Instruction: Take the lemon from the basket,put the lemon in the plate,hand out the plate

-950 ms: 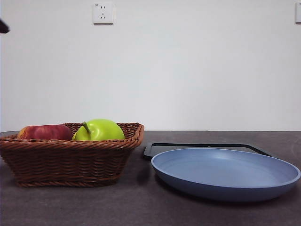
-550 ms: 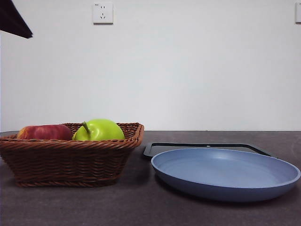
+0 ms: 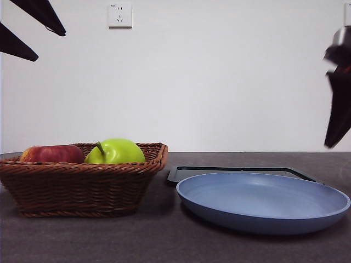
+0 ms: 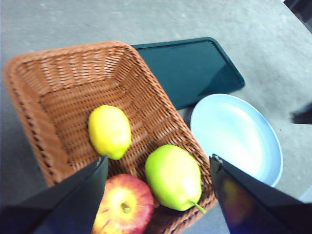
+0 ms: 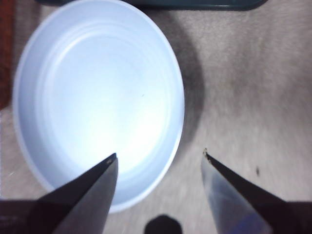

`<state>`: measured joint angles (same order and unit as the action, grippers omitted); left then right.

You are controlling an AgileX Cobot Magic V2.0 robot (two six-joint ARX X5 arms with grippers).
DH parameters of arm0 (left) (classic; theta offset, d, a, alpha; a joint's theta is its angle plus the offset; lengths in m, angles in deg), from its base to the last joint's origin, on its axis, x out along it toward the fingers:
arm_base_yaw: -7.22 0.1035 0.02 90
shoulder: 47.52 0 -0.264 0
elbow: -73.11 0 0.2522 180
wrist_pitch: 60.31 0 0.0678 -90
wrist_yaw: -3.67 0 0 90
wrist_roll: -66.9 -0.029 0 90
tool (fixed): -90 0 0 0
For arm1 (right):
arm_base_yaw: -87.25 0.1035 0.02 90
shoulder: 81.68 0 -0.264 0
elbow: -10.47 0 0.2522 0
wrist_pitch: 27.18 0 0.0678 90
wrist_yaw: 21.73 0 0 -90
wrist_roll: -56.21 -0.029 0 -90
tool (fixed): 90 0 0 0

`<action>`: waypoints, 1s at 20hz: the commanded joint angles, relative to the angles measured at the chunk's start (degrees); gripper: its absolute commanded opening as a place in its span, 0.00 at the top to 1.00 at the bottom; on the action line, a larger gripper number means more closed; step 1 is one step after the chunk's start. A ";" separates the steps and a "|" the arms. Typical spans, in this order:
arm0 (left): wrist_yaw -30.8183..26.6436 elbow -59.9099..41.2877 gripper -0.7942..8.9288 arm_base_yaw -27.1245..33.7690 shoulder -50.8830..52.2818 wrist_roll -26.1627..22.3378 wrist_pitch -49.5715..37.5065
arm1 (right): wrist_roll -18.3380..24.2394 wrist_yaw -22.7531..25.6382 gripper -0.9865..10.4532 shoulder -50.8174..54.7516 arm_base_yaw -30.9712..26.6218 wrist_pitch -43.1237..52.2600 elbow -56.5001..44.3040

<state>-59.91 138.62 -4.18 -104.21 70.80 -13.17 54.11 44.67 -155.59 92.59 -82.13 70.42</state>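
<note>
Small yellow oval lemon (image 4: 109, 131) lies in brown woven wicker basket (image 4: 58, 87), beside bright green apple (image 4: 173, 178) and red apple (image 4: 122, 202); we see left gripper (image 4: 158, 163) above them, jaws wide, empty; right gripper (image 5: 160, 156) spread wide over rim of round blue-grey plate (image 5: 97, 97), beside flat black tray (image 4: 190, 68)

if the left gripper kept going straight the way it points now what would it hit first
Probably fruit in the brown woven wicker basket: the open left gripper is centred nearest the bright green apple, with the small yellow lemon beside it; depth is unclear.
</note>
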 commanded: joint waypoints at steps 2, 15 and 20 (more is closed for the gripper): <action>0.15 0.87 0.54 -0.37 -0.57 -0.02 -0.26 | -1.46 -0.09 0.65 -7.04 0.79 4.68 0.76; 0.17 0.87 0.54 -0.37 -0.57 0.42 -0.31 | -3.58 -0.44 0.91 -15.23 0.79 9.73 0.76; 0.17 0.87 0.54 -0.66 -0.57 1.05 -0.26 | -3.87 -0.46 0.91 -14.01 0.35 7.63 0.79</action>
<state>-59.89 138.62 -4.51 -104.21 71.39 -13.17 50.63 44.28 -169.39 92.98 -74.44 70.42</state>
